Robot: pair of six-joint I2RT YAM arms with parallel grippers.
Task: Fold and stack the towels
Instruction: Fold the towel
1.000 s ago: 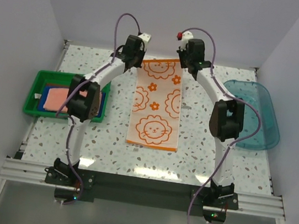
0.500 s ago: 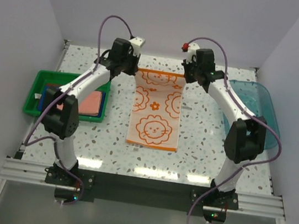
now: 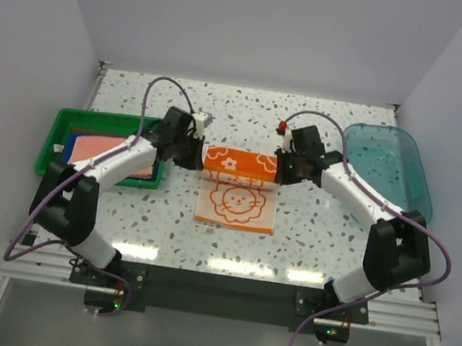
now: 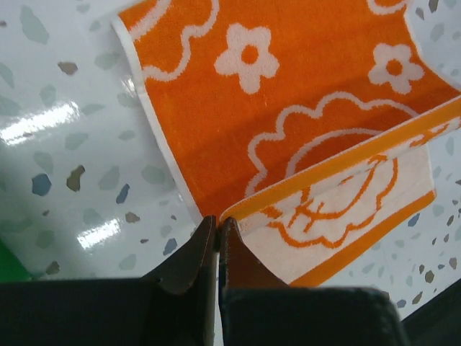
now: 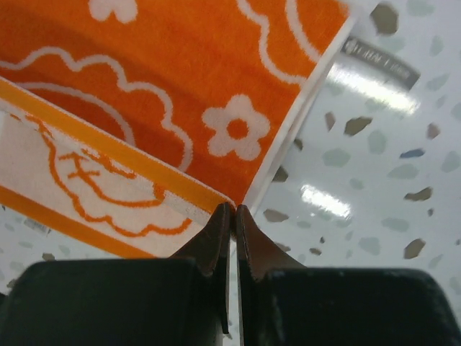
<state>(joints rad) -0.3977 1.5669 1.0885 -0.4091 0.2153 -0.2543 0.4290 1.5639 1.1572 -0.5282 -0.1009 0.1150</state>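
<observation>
The orange towel [image 3: 236, 204] with white flower outlines lies at mid-table, its far part lifted and doubled over toward the front as a deep-orange band [image 3: 241, 162]. My left gripper [image 3: 200, 157] is shut on that band's left corner, and my right gripper [image 3: 277, 169] is shut on its right corner. The left wrist view has the left gripper [image 4: 217, 220] pinching the towel's [image 4: 288, 108] hemmed edge. In the right wrist view the right gripper [image 5: 233, 207] pinches the other corner of the towel [image 5: 144, 94]. A pink towel [image 3: 97, 147] lies on a blue towel [image 3: 140, 175] in the tray.
A green tray [image 3: 53, 144] stands at the left, beside my left forearm. A clear blue tub [image 3: 388, 161] sits at the right back. The speckled tabletop [image 3: 248, 111] lies bare behind the towel. A small label [image 5: 379, 63] sticks out from the towel's edge.
Both grippers came down and forward from the back of the table, drawing the orange towel's far edge over its near half. The towel looks about half as long now.
</observation>
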